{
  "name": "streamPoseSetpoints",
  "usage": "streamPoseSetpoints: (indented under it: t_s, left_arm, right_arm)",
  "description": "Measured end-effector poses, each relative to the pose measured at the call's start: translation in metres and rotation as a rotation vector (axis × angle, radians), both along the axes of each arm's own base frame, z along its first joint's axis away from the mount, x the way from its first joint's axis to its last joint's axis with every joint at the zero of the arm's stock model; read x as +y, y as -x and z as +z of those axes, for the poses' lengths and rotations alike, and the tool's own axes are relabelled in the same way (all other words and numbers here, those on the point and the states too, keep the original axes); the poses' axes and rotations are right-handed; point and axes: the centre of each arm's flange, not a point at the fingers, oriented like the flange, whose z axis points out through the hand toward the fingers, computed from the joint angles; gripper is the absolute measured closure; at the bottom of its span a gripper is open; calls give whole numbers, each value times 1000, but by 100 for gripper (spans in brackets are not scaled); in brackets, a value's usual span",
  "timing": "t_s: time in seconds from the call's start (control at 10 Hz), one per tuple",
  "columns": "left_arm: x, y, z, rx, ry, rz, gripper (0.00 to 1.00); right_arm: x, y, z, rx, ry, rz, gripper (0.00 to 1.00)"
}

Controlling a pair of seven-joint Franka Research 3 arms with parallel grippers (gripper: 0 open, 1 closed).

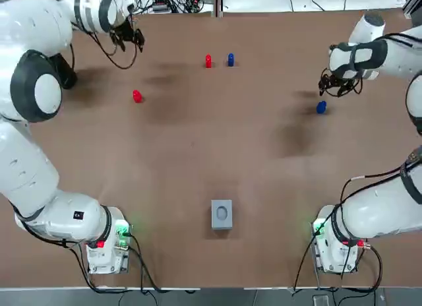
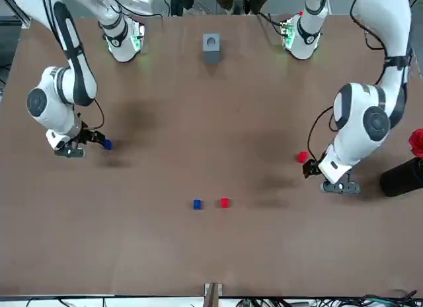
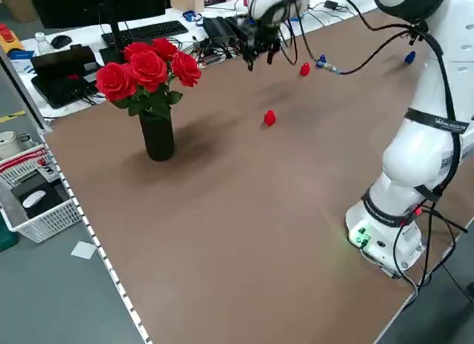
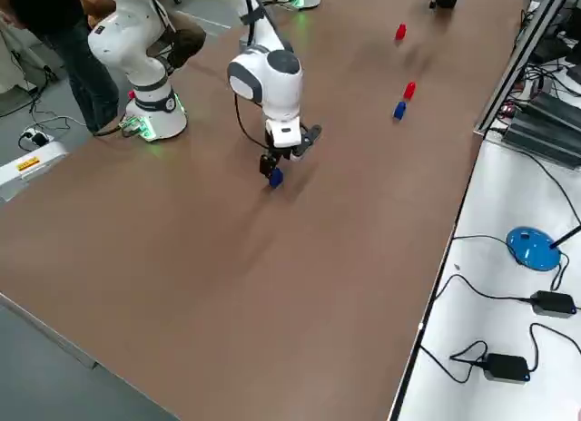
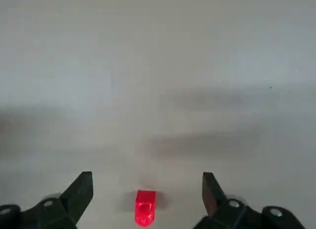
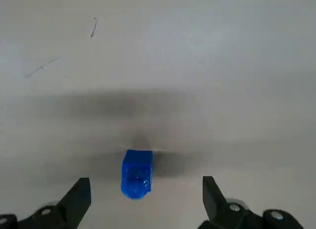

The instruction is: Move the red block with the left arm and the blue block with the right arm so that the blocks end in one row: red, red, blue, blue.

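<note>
Over the outlying blocks: pre-grasp approach.
Left gripper (image 1: 128, 37) and right gripper (image 1: 339, 87) hang spread, empty; next, lower each astride red block (image 5: 145, 207) and blue block (image 6: 137, 173), then clamp.

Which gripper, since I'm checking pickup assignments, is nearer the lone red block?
Left. The left gripper hangs open, raised roughly over the red block; the right gripper is far off, by the lone blue block.

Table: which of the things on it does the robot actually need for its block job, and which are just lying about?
Needed for the job: loose red block, loose blue block, middle red block, middle blue block; left jaws open near the loose red one, right jaws open by the loose blue one.

Just lying about: grey box, vase of roses.
</note>
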Motion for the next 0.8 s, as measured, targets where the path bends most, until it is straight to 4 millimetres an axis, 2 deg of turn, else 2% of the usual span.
streamPoseSetpoints:
  t_s: [0.2, 0.4, 0.6, 0.7, 0.8]
  left_arm:
    - [1, 16, -40, 48, -7, -4, 7]
    - [0, 25, -70, 66, -8, -9, 7]
    - [2, 41, -92, 84, -11, -10, 9]
    - [3, 48, -99, 100, -14, -10, 14]
    - [6, 54, -106, 117, -17, -13, 16]
  right_arm:
    - [6, 7, -10, 13, -23, -25, 0]
    - [18, 11, -15, 24, -41, -31, 2]
    - [23, 14, -17, 32, -44, -24, 7]
    - [23, 15, -18, 32, -45, -25, 12]
    - [23, 14, -18, 29, -46, -29, 20]
